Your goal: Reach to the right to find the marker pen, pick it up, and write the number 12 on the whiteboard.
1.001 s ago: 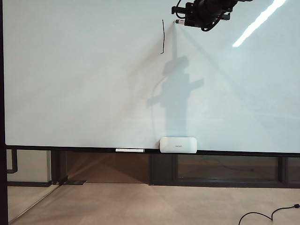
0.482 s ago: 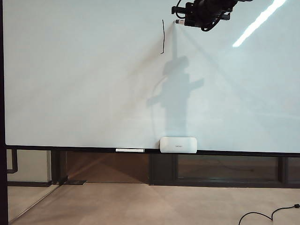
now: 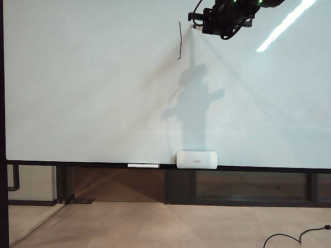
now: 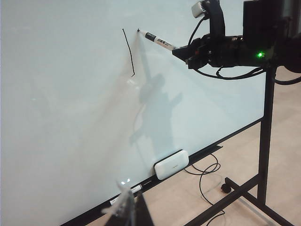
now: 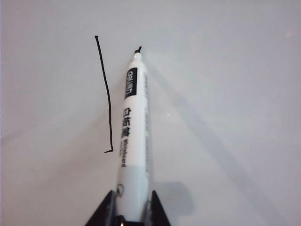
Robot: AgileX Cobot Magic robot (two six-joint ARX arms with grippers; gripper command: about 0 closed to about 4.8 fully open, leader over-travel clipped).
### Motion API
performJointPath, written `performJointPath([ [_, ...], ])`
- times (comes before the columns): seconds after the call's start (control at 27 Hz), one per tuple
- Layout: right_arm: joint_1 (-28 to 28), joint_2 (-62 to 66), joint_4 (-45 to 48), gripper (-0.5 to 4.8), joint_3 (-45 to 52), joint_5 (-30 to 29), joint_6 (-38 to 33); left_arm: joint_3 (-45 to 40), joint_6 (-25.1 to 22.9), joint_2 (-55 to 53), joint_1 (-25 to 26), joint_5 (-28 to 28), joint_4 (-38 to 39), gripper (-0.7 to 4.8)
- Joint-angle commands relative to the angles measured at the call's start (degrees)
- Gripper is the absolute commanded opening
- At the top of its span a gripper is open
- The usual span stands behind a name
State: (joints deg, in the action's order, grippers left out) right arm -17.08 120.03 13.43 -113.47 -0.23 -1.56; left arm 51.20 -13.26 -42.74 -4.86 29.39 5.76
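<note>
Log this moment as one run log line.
right gripper: shut on marker pen, tip at whiteboard | written: one stroke only | left gripper: not seen | eraser: on ledge

An office or lab room: a huge framed whiteboard [image 3: 103, 103] reflecting ceiling lights, its ledge carrying a white eraser block [image 3: 196, 159] far below the claw, a cable [image 3: 295, 236] on beige flooring.

Bare whiteboard [image 3: 93, 98] lies open; only the eraser [image 3: 196, 159] and a marker interrupt its ledge.

Tan floor [image 3: 155, 227] w/ black cable [image 3: 295, 237]; dark stand [image 4: 263, 155]; ceiling light reflection [image 3: 284, 23].
</note>
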Motion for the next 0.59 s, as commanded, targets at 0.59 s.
performJointPath([
  [0.59,-0.07,-0.63,-0.39,-0.05,-0.39,7.08,-0.11,0.17,-0.04,0.11,-0.02,0.17,-0.72,-0.05],
])
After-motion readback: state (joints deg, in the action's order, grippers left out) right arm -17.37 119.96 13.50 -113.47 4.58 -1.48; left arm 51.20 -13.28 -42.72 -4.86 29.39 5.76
